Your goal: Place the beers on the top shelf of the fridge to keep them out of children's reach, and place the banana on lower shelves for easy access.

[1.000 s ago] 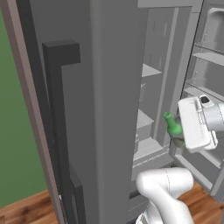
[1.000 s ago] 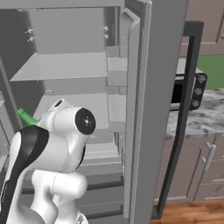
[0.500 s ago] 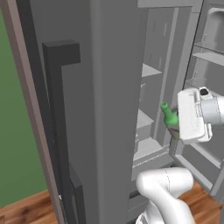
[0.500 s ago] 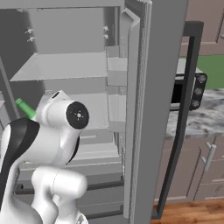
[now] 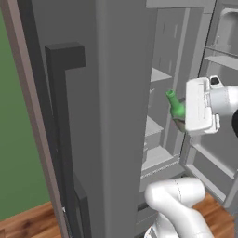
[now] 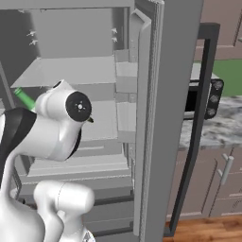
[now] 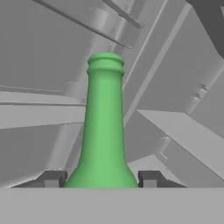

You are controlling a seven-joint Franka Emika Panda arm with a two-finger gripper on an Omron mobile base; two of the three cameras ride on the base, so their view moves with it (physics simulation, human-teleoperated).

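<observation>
Smooth glossy green glass bottle [image 7: 103, 131]; matt grey fridge [image 5: 111, 93] panels; wood floor [image 5: 28, 223]; marbled stone counter [image 6: 217, 130].

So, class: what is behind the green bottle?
Behind the green bottle, held in the tool, lie the fridge's pale shelf panels and walls. The bottle's lower body is covered.

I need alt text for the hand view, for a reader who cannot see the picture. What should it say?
A green beer bottle rises between the two dark fingertips of the claw, which is shut on its body. Behind it are the pale grey shelves and walls of the open fridge, seen tilted.
</observation>
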